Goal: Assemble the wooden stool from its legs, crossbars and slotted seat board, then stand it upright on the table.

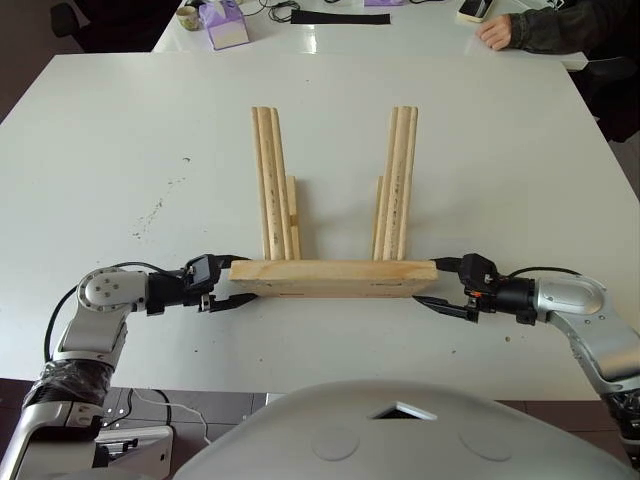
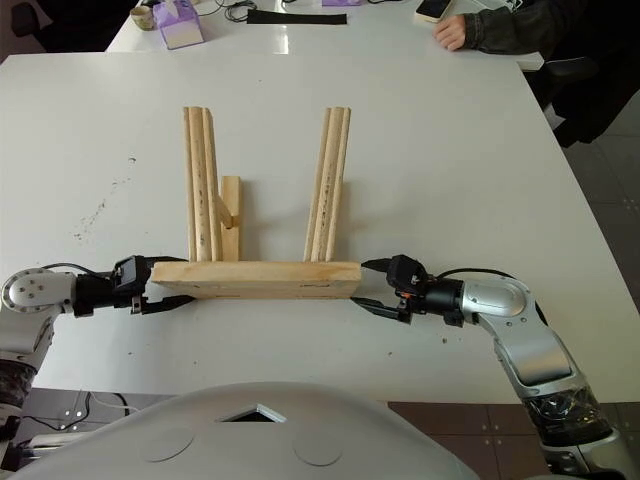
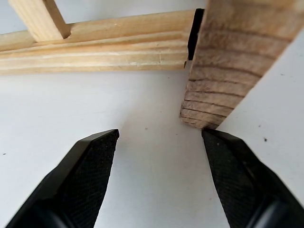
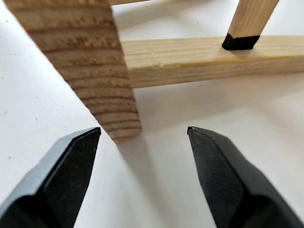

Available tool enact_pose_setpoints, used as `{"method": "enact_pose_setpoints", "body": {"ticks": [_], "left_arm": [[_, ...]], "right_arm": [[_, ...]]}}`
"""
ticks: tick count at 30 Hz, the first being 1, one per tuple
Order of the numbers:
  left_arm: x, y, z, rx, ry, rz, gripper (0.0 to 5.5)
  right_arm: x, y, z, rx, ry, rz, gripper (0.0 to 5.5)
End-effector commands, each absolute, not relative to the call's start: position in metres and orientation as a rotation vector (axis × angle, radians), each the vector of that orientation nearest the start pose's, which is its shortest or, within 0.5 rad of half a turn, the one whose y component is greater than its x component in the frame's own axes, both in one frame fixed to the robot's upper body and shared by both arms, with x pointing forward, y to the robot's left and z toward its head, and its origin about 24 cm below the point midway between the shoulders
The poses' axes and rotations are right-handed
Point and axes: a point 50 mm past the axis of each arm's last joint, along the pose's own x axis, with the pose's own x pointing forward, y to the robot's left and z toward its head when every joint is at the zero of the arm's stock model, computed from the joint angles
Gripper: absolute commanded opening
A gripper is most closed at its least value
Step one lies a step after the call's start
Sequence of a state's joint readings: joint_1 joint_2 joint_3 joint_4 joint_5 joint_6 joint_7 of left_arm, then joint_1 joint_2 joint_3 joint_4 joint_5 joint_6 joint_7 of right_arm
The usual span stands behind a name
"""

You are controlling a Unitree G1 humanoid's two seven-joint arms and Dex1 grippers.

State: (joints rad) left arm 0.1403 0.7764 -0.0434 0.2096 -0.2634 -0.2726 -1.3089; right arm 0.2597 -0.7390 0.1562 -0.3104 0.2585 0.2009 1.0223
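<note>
The wooden stool lies on its side on the white table. Its seat board stands on edge close to me, and two pairs of legs point away from me. Short crossbars join the legs. My left gripper is open at the board's left end, its fingers just short of the end grain. My right gripper is open at the right end, just short of the wood.
A second table behind carries a tissue box, a cup and a person's resting hand. Dark specks mark the table on the left. The table's front edge runs just behind both wrists.
</note>
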Motion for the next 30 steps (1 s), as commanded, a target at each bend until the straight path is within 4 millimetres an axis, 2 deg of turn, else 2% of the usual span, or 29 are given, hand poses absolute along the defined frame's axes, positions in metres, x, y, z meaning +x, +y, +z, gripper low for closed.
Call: {"method": "enact_pose_setpoints", "body": {"ticks": [1, 8, 13, 19, 24, 30], "left_arm": [[0.177, 0.267, 0.029, 0.384, 0.459, -1.306, 3.26], [0.176, 0.286, 0.039, 0.351, 0.522, -1.319, 3.26], [0.161, 0.268, 0.035, 0.29, 0.519, -1.392, 3.26], [0.171, 0.253, 0.027, 0.309, 0.444, -1.321, 3.26], [0.175, 0.247, 0.024, 0.325, 0.422, -1.326, 3.26], [0.177, 0.253, 0.031, 0.327, 0.43, -1.368, 2.43]], "right_arm": [[0.16, -0.19, 0.043, -0.271, 0.469, 1.249, 3.38], [0.157, -0.196, 0.041, -0.285, 0.488, 1.235, 3.38], [0.158, -0.196, 0.041, -0.29, 0.484, 1.234, 3.38], [0.164, -0.191, 0.038, -0.281, 0.476, 1.245, 3.38], [0.163, -0.183, 0.033, -0.247, 0.467, 1.252, 2.59], [0.158, -0.188, 0.034, -0.233, 0.485, 1.263, 1.75]]}}
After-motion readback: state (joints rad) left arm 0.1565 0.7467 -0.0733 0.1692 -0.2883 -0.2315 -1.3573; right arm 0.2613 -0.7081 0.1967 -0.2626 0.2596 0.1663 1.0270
